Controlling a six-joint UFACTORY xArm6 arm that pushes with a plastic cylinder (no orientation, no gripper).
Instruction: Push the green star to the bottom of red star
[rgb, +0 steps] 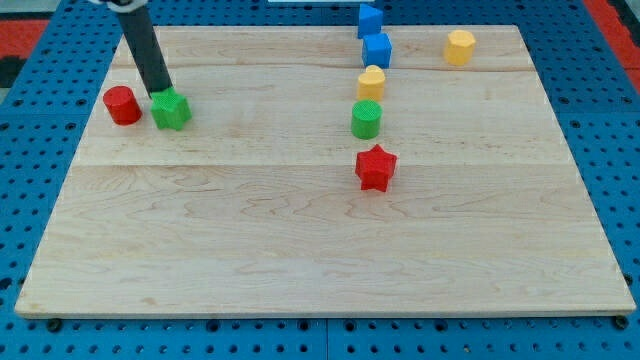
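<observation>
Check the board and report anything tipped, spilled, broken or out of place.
Nothing stands out. All blocks sit flat on the wooden board, none damaged. My tip rests against the upper edge of the green star, beside the red cylinder at the view's left. The red star sits apart, right of centre.

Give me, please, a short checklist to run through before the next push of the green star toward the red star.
1. My tip against the green star: ok, at its top-left edge.
2. Green star below the red star: not ok, far to the view's left.
3. Red cylinder clear of the route: ok, on the other side.
4. Route rightward and down over the board: ok.
5. Green cylinder kept undisturbed: ok, above the red star.
</observation>
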